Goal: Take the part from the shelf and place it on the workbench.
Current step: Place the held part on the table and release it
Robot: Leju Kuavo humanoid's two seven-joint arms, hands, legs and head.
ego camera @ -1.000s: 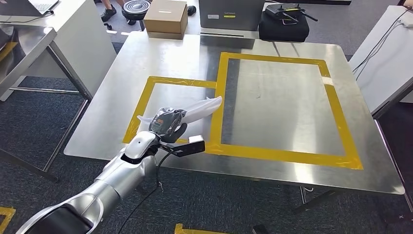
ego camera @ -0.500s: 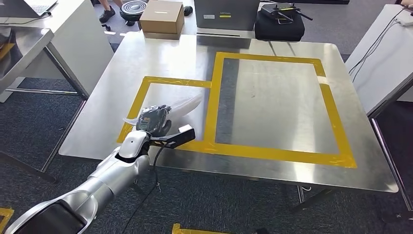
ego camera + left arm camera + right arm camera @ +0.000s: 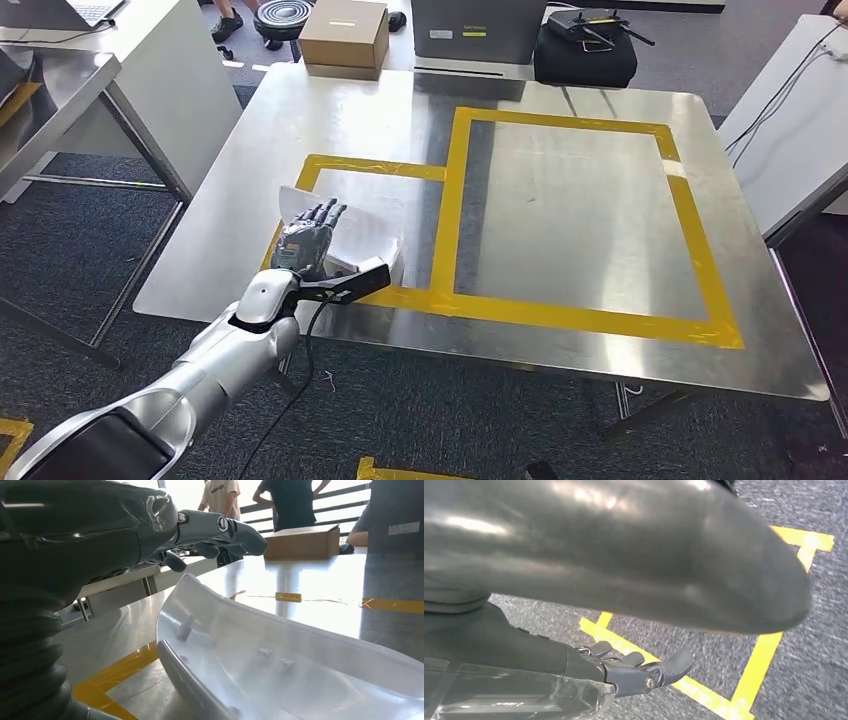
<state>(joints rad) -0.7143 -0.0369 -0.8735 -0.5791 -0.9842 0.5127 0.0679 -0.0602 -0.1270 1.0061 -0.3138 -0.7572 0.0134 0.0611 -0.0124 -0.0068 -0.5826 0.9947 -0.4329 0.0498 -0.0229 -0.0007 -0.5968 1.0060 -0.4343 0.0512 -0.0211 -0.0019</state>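
On workbench (image 3: 560, 230), white part (image 3: 365, 235) lying flat, L hand (image 3: 308, 238) fingers (image 3: 235, 527) released, spread just above it

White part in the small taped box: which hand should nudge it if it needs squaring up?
Left. The left hand hovers open right over the white part on the workbench; the right hand hangs above the floor.

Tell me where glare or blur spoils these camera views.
Head view: sharp, mild sheen on the workbench. Left wrist view: backlit windows blow out, glare on the tabletop, left robot hand dark, part readable. Right wrist view: blurred dark body up close.
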